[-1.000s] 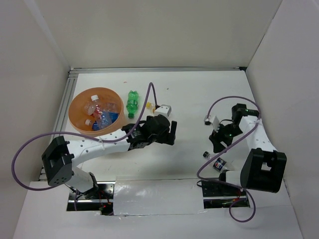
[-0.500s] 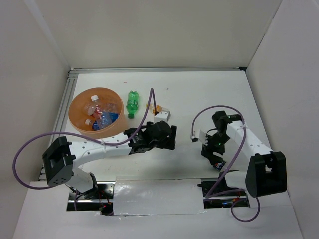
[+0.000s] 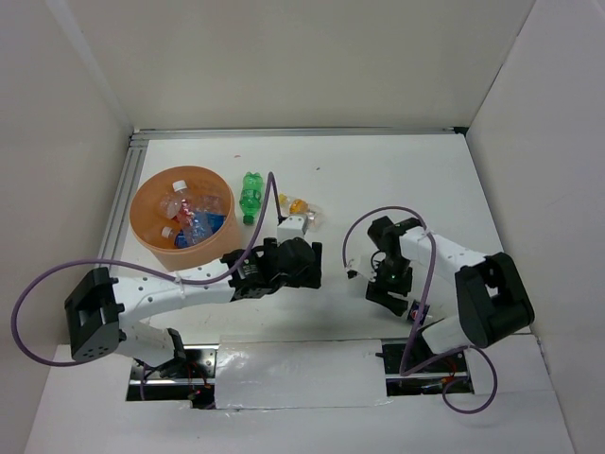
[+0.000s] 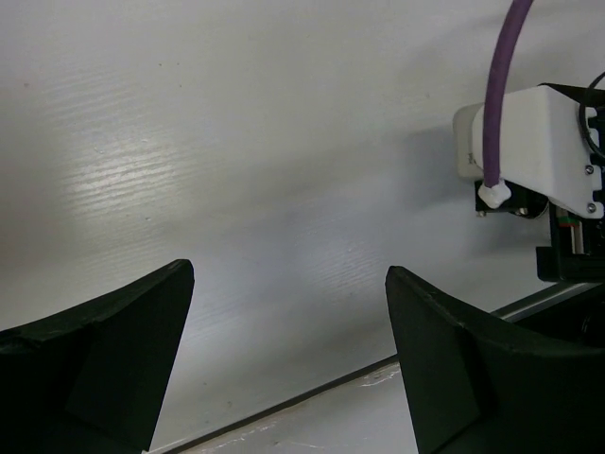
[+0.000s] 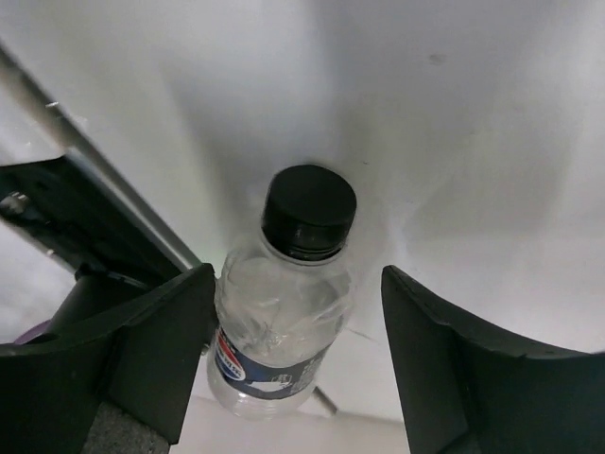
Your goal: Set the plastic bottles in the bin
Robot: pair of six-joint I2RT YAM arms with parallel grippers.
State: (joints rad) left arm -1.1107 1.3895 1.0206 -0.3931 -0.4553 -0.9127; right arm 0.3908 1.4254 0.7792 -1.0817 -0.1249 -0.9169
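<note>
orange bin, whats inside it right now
Inside the orange bin lies a pile of clear plastic bottles with white caps and red or blue labels. They overlap, so the exact count and anything under them cannot be seen.

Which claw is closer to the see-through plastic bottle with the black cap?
Right. The right claw is open around the clear black-capped plastic bottle, with a finger on each side. The left claw is off to the left, open over the white table.
</note>
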